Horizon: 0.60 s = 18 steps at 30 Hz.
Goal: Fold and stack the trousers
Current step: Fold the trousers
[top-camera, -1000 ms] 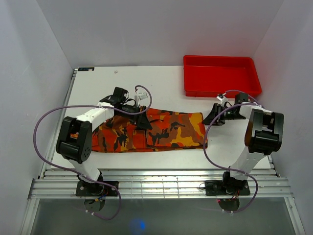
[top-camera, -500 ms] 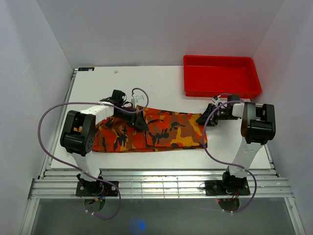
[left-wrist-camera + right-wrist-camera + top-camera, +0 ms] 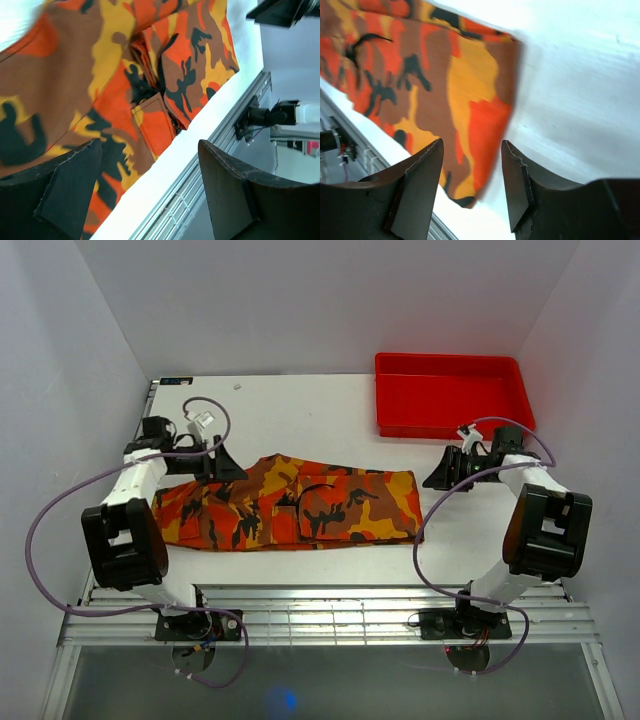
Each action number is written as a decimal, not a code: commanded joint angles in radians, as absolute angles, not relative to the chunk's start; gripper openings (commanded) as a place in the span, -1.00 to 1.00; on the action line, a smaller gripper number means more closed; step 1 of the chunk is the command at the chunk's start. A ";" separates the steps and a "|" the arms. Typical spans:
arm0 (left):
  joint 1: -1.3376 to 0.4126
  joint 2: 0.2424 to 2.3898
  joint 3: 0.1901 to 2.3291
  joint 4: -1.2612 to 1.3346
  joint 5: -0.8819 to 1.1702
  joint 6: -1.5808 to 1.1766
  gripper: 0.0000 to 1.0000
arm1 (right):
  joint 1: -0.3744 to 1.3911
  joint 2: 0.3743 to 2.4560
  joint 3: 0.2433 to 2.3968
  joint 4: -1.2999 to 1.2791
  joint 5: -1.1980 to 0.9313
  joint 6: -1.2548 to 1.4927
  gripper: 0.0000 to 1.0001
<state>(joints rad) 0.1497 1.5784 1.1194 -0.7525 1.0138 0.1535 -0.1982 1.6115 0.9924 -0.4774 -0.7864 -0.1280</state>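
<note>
The trousers (image 3: 330,505), in orange, red, yellow and dark brown camouflage, lie flat as a long folded strip across the near half of the white table (image 3: 300,415). My left gripper (image 3: 228,470) hovers at their far left edge, open and empty. In the left wrist view the left gripper (image 3: 150,144) has its fingers wide apart over the cloth (image 3: 100,65) and the table's front edge. My right gripper (image 3: 435,480) sits just right of the trousers' right end, apart from it. The right wrist view shows the right gripper (image 3: 471,144) open, with the cloth's end (image 3: 445,75) beyond its tips.
A plain red tray (image 3: 455,427) stands at the back right of the table, just behind the right gripper. A slatted aluminium rail (image 3: 320,605) runs along the front edge, carrying both arm bases. White walls close in the left, back and right sides.
The left gripper swung from the middle of the trousers to their far left edge, and the cloth's left end has not moved. The right gripper drew back to the right and opened wider.
</note>
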 commanded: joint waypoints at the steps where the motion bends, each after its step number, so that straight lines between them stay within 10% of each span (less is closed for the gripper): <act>1: 0.268 1.520 1.140 -0.912 1.060 0.273 0.76 | -0.198 1.657 0.939 -0.557 -0.655 -0.215 0.10; 18: 0.836 1.746 1.307 -1.201 1.132 0.617 0.77 | -0.117 1.947 0.936 -0.489 -0.701 -0.218 -0.07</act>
<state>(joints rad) 0.7765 1.7287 1.2469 -1.1496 1.0859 0.5343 -0.1577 1.8702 0.9791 -0.5426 -0.8555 -0.1768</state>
